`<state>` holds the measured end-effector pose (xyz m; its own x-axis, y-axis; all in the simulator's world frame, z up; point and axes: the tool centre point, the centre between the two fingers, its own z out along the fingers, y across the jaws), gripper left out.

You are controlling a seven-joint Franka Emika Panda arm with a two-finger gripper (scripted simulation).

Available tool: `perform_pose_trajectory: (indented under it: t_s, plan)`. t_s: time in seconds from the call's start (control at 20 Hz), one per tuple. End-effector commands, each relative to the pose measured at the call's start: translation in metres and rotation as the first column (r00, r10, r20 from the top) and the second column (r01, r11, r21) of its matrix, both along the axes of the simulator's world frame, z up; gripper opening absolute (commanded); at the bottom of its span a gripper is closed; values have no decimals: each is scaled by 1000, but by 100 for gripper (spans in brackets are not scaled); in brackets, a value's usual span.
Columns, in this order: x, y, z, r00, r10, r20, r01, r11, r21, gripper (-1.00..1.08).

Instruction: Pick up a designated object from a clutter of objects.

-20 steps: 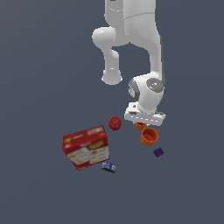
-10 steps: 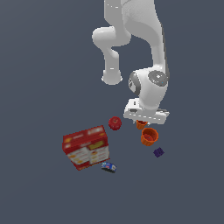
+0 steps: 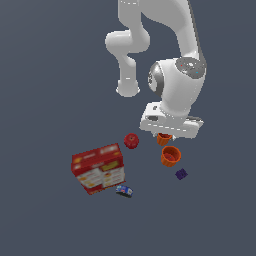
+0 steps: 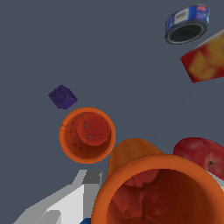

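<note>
The smaller orange ribbed cup (image 3: 163, 139) hangs right under the white hand, off the floor. My gripper (image 3: 164, 134) is shut on it, and the hand covers most of the fingers. In the wrist view this cup (image 4: 162, 192) fills the near field with its mouth toward the camera, and one grey finger (image 4: 72, 199) shows beside it. The larger orange cup (image 3: 170, 156) stands upright on the floor just below, apart from the held one, and the wrist view also shows this larger cup (image 4: 87, 134).
A red round fruit (image 3: 131, 141) lies towards the exterior view's left of the cups. The red-and-white box (image 3: 99, 168) and a small blue tin (image 3: 124, 190) sit further that way. A tiny purple block (image 3: 181, 174) lies beside the larger cup.
The hand has risen a little over the last second, and the smaller orange cup has gone up with it. Everything on the floor stays where it was.
</note>
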<state>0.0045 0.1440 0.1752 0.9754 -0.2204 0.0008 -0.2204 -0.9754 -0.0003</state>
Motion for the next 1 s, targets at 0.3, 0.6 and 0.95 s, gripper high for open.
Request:
perform_pose_trajectory:
  t_s: [0.3,0.6,0.95]
  plan:
    - [36,-13,80,1000,0,0,0,1000,0,-100]
    - [60,-22,130,1000,0,0,0,1000,0,-100]
    - [83,-29,178,1000,1,0,-1,1000,0,-100]
